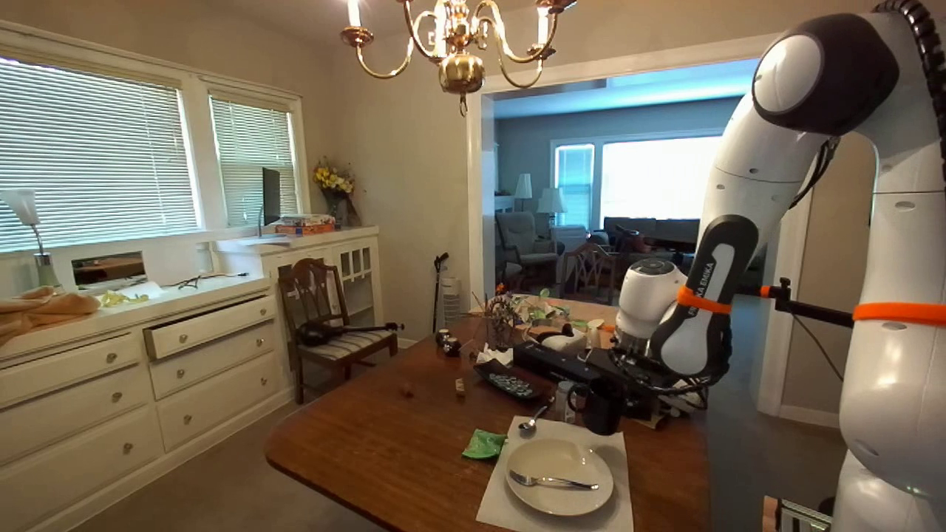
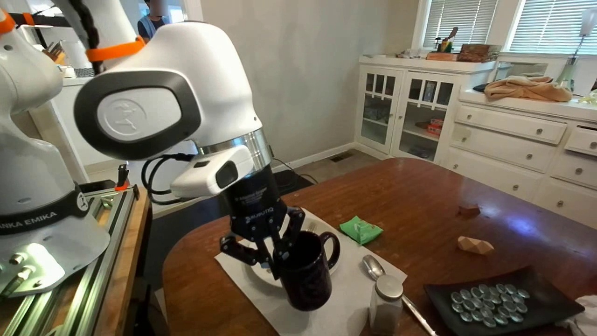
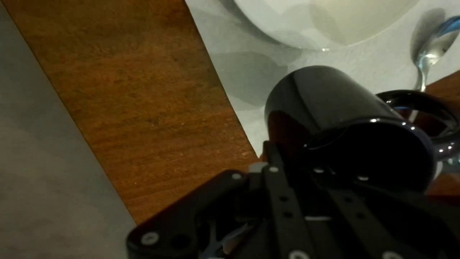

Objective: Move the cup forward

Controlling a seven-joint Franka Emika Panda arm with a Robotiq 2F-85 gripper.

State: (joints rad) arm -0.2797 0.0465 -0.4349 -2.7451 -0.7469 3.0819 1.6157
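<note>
The cup (image 2: pixel 308 284) is a dark, glossy mug with its handle out to one side. In both exterior views it is over the white paper mat (image 1: pixel 502 502), slightly tilted, by the white plate (image 1: pixel 569 458). My gripper (image 2: pixel 280 263) is shut on the cup's wall at the rim, one finger inside and one outside. In the wrist view the cup (image 3: pixel 323 93) leans with its mouth toward the gripper (image 3: pixel 293 162); the inner fingertip is lost in its dark inside. The cup's base is lifted clear of the mat.
Close by the cup are a glass shaker (image 2: pixel 386 305) and a spoon (image 2: pixel 373 267). A green packet (image 2: pixel 361 230) lies beside the mat. Farther along are a black tray (image 2: pixel 545 298) of glass beads and a faceted wooden piece (image 2: pixel 475 245). A fork (image 1: pixel 554 482) rests on the plate.
</note>
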